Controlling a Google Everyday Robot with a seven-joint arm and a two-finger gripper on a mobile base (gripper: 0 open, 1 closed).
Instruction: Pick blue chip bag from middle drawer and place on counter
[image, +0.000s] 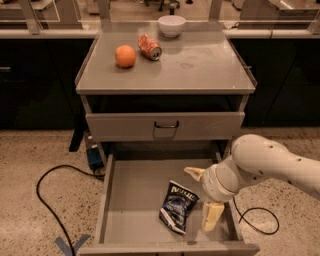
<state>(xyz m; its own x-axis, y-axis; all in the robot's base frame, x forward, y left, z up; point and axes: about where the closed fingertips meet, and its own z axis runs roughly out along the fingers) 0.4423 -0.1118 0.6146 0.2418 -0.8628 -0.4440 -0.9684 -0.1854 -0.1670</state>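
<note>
We see a grey metal desk (200, 70) in the upper middle of the frame, carrying an orange (125, 56), a tipped soda can (150, 47) and a white bowl (171, 25). Below it, the middle drawer (132, 200) stands open over a speckled floor (30, 215). The blue chip bag (177, 213) lies on the drawer bottom. At lower right, the claw (199, 199) is spread wide and holds nothing, just right of the bag.

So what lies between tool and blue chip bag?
Only bare middle drawer floor, in the camera view; the open tool hangs close beside the blue chip bag.
</note>
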